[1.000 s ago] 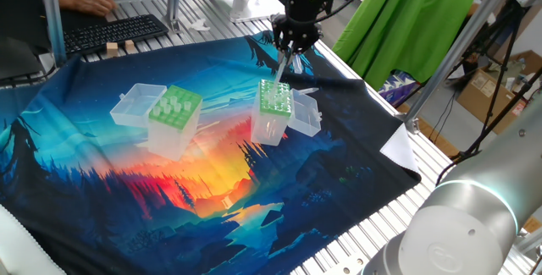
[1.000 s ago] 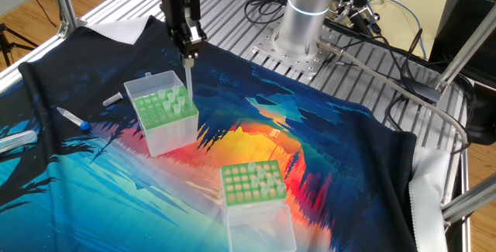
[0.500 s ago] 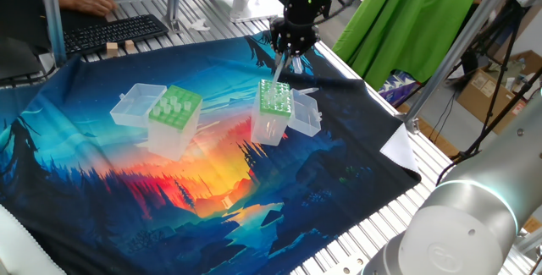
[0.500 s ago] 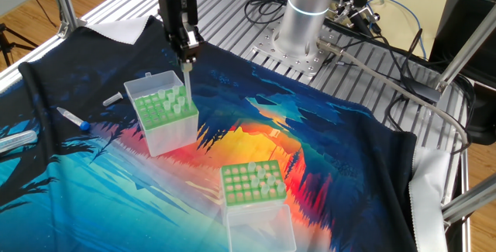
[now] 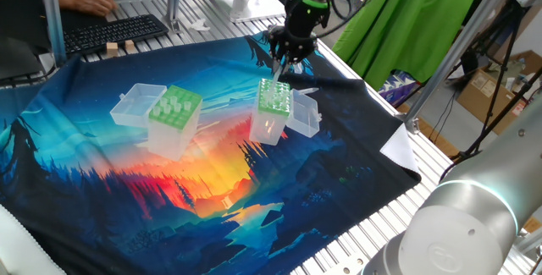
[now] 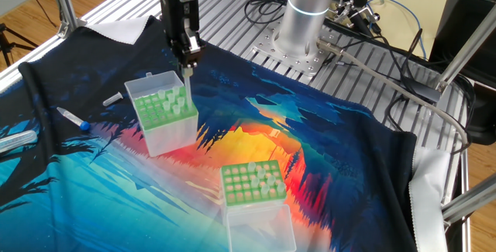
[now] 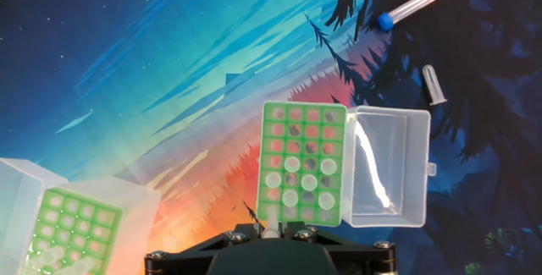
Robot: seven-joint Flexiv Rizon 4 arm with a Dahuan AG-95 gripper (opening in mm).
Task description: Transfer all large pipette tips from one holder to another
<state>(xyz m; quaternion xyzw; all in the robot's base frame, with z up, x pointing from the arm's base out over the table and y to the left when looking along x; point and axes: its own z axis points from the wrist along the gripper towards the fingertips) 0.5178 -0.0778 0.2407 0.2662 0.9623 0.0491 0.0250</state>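
**Tip held upright over the narrower box**

In one fixed view, the wide-holed holder (image 5: 174, 114) stands at left with tips in its light-green plate; well apart to its right stands the narrower box (image 5: 273, 110), lid open. Above it the gripper (image 5: 284, 57) points straight down, fingers nearly closed on a pipette tip (image 5: 280, 70). The tip's long axis is vertical, wide end up in the fingers, narrow end just above the green plate.

The other fixed view shows the tip (image 6: 187, 85) over the plate's edge nearest the arm's base, plus a blue-capped tube (image 6: 74, 118) on the cloth (image 6: 310, 151). The hand view also shows which holes are filled: several tips (image 7: 300, 182) stand clustered in the rows nearest the fingers.
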